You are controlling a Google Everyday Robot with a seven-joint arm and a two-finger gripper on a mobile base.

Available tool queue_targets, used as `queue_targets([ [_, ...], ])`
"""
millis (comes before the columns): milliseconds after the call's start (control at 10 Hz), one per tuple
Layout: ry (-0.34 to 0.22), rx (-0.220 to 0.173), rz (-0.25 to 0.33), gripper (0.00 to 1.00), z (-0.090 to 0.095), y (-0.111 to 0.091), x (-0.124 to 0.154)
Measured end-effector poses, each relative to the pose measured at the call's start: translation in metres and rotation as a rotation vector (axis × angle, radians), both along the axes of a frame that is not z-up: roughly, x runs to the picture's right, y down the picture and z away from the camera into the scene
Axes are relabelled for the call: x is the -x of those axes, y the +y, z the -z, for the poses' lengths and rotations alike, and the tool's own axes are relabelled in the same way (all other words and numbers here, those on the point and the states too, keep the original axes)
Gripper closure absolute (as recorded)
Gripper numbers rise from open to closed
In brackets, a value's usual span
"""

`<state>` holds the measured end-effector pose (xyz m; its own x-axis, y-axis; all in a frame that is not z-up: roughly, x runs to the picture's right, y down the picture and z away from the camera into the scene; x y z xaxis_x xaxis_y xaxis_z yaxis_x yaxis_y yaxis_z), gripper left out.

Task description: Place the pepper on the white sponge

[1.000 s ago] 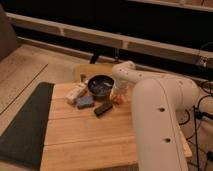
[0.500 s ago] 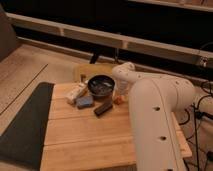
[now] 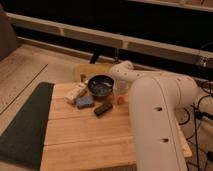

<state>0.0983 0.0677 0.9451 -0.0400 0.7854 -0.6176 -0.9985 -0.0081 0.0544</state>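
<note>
The pepper [image 3: 120, 100] shows as a small orange-red spot on the wooden table [image 3: 85, 140], just right of the dark bowl [image 3: 101, 85]. My gripper [image 3: 120, 92] hangs straight down over it at the end of the white arm [image 3: 155, 110], right at the pepper. It is partly hidden by the gripper. The white sponge [image 3: 76, 92] lies left of the bowl, a cream block set at a slant. It is about a bowl's width from the gripper.
A blue sponge [image 3: 84, 102] lies just in front of the white sponge. A black block [image 3: 103, 108] lies in front of the bowl. A dark mat [image 3: 25, 125] borders the table's left side. A yellowish object [image 3: 92, 71] stands behind the bowl.
The arm's thick segment has shifted a little to the left. The gripper stays low beside the bowl, at the pepper. The objects on the table have not moved.
</note>
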Motion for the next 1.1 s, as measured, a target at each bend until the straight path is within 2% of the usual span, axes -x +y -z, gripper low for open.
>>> queue_targets([
  [200,-0.014,-0.012,0.018,1.0,0.025,-0.01,0.012],
  [400,-0.045,-0.058,0.075,1.0,0.044,-0.036,0.033],
  [600,-0.091,-0.11,0.159,1.0,0.054,-0.064,0.066],
  [700,-0.129,-0.122,0.218,1.0,0.055,-0.072,0.092],
  [800,-0.155,-0.127,0.254,1.0,0.055,-0.075,0.11],
  [900,-0.215,-0.116,0.315,1.0,0.058,-0.068,0.146],
  [1100,-0.301,-0.081,0.387,1.0,0.063,-0.045,0.188],
])
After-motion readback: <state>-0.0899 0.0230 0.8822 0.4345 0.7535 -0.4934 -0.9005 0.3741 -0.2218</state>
